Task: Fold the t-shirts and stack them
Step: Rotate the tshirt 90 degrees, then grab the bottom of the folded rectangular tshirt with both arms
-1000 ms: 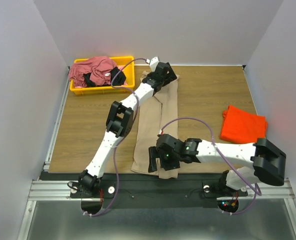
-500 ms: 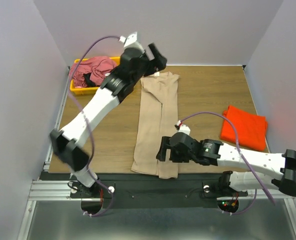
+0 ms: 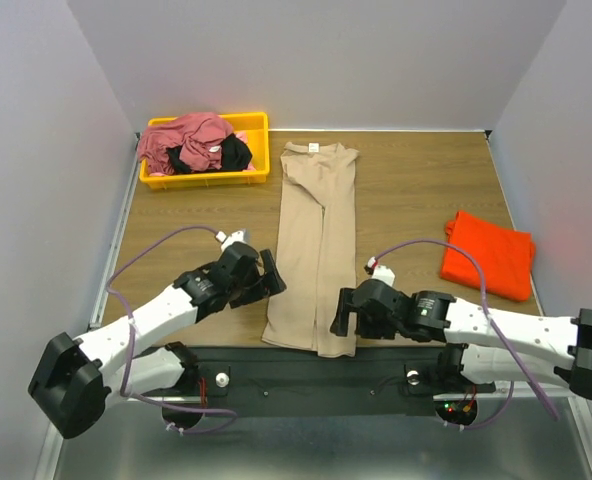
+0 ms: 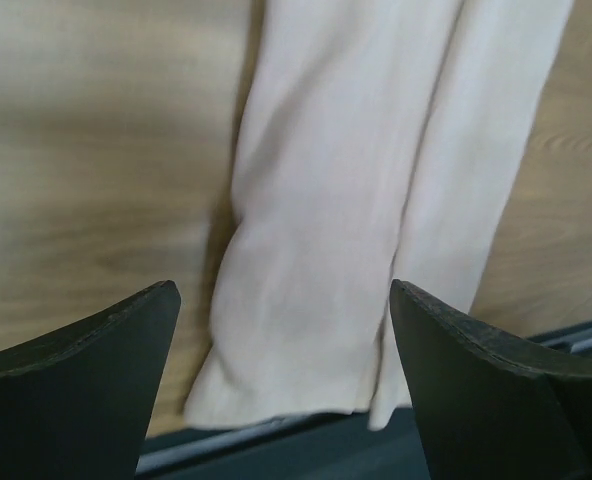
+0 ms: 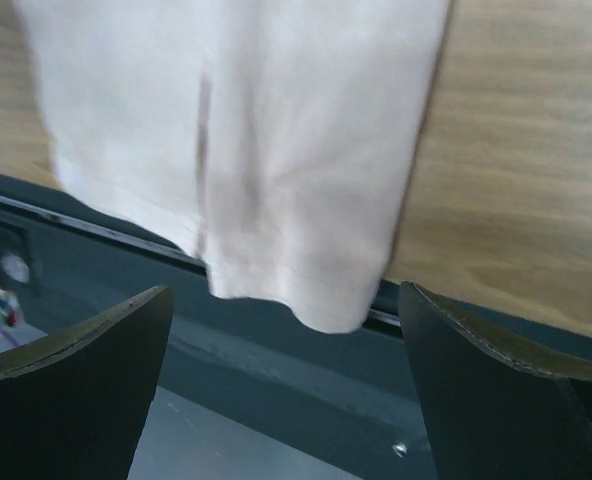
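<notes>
The top view is bright and evenly lit by diffuse light from overhead. The walls read pale with a faint lilac cast, and shadows on the table are soft and short. The orange-red t-shirt at the right is so saturated that its folds are hard to read. Focus holds sharp across this frame. Both wrist views are softer: the tan trousers look washed out, nearly cream, and the wood grain smears into streaks. The fingers in the lower corners are dark, underexposed shapes with little surface detail.
</notes>
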Action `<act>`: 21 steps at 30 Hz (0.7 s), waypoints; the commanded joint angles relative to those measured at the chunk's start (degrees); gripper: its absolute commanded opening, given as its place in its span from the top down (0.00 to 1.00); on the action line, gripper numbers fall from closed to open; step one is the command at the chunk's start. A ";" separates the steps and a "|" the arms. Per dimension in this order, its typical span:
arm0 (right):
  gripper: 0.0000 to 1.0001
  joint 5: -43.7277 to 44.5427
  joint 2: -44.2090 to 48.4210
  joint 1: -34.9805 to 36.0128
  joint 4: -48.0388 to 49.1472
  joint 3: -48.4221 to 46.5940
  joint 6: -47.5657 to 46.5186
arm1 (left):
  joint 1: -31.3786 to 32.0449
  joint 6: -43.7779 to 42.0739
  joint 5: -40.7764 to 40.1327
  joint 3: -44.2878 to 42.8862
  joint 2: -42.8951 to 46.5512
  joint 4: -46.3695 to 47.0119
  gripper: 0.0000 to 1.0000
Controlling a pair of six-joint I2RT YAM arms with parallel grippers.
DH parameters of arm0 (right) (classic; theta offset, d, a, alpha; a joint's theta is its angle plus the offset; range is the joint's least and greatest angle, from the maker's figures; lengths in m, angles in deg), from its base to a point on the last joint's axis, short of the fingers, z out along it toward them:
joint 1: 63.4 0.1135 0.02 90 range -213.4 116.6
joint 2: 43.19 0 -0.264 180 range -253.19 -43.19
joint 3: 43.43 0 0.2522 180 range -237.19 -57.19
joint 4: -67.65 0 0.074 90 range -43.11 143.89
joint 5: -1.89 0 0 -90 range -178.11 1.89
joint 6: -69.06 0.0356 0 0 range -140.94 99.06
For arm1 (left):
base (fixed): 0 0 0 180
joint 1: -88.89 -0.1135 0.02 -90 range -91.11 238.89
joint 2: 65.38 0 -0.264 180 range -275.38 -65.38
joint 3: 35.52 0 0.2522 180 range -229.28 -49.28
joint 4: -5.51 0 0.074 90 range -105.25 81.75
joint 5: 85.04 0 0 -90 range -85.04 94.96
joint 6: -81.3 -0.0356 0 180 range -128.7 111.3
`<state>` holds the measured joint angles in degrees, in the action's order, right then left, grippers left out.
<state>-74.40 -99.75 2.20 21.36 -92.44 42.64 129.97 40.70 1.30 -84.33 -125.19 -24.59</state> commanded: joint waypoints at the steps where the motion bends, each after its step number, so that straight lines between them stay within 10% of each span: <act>1: 0.00 -7.12 -5.22 -0.13 0.10 0.79 -1.08 | 2.33 3.06 3.39 3.74 6.27 -5.28 0.01; 21: 0.21 -13.19 -10.59 -0.13 0.45 2.90 2.17 | 5.85 5.61 11.75 15.27 10.95 -5.47 0.43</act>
<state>-86.27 -111.42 2.20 21.18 -90.67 43.40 135.44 47.04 12.01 -70.15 -112.76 -33.31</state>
